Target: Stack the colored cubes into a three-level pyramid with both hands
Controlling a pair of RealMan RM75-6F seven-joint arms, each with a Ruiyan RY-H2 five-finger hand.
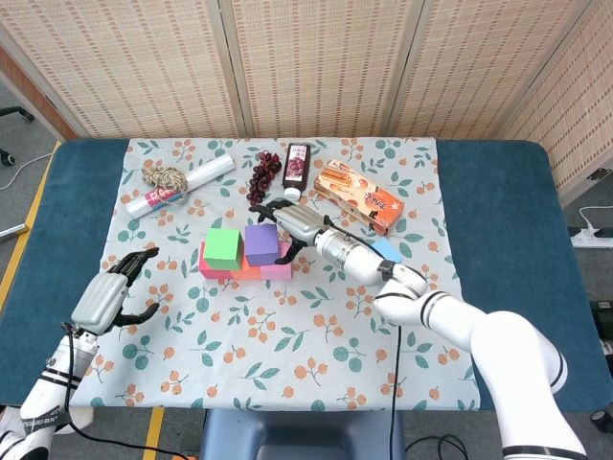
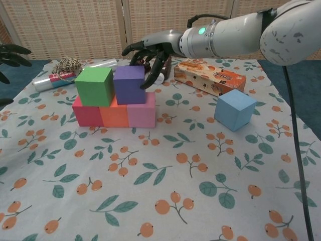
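Observation:
A red cube [image 2: 86,111], an orange cube [image 2: 114,113] and a pink cube [image 2: 141,113] stand in a row on the floral cloth. A green cube [image 2: 94,86] and a purple cube [image 2: 129,84] sit side by side on top of them. A blue cube [image 2: 234,109] lies alone to the right, partly behind the right forearm in the head view [image 1: 386,249]. My right hand [image 2: 150,52] hovers just behind and right of the purple cube [image 1: 261,243], fingers spread, one fingertip [image 2: 149,79] at its right face. My left hand [image 1: 120,287] is off to the left, fingers apart, holding nothing.
Behind the stack lie a snack box [image 1: 359,195], a dark bottle [image 1: 298,171], a bunch of grapes [image 1: 264,174] and a rolled packet with a coil of rope [image 1: 177,184]. The cloth's left edge [image 1: 113,240] meets the blue table near my left hand.

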